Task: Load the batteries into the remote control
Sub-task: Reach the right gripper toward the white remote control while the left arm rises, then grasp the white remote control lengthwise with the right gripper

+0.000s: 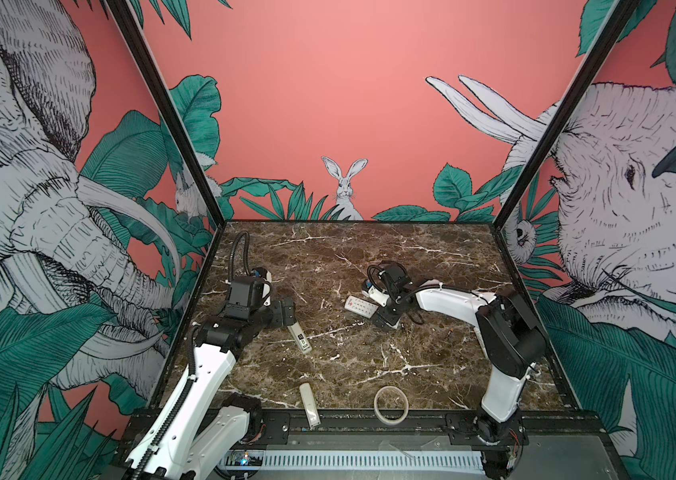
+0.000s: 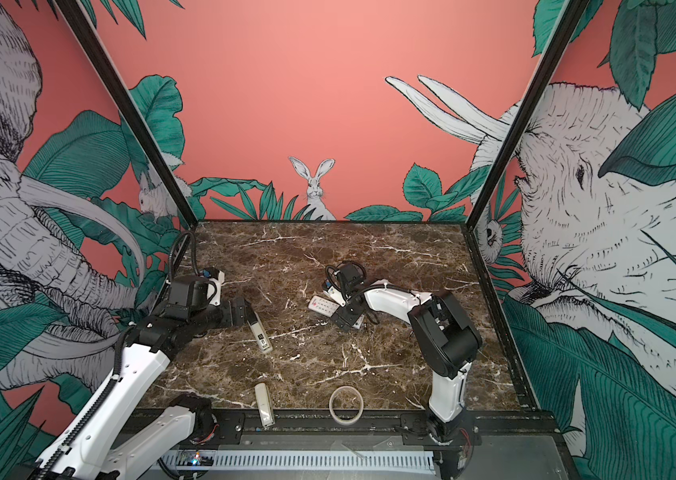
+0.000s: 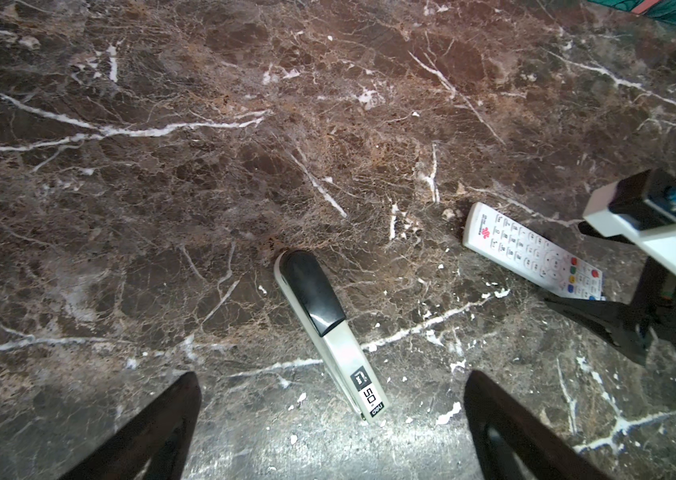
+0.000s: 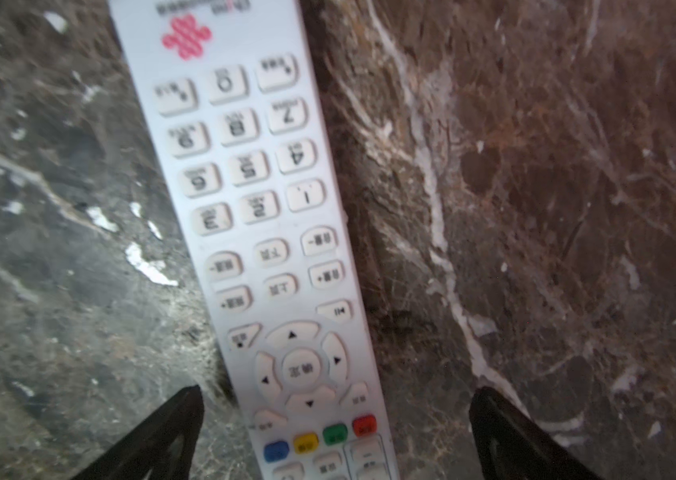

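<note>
**Approach stage: nothing gripped yet**

At left, your left hand (image 3: pixel 331 382) hangs fully spread and empty over the labelled grey-white stick (image 3: pixel 328 328), not the target. Midway across the worktop (image 1: pixel 369 257), the remote control (image 4: pixel 253 232) lies buttons-up, so its battery cover likely faces down. Your right hand (image 4: pixel 336 390), wide open and gripping nothing, straddles its coloured-button end, seemingly placed to lift and turn it.

We see a table (image 1: pixel 390 249) of dark brown marble veined in white. The remote control (image 4: pixel 244 232) is white with a red logo and blue, yellow, green and red buttons. The stick (image 3: pixel 342 353) is grey-white, capped in black, labelled black-and-white.
</note>
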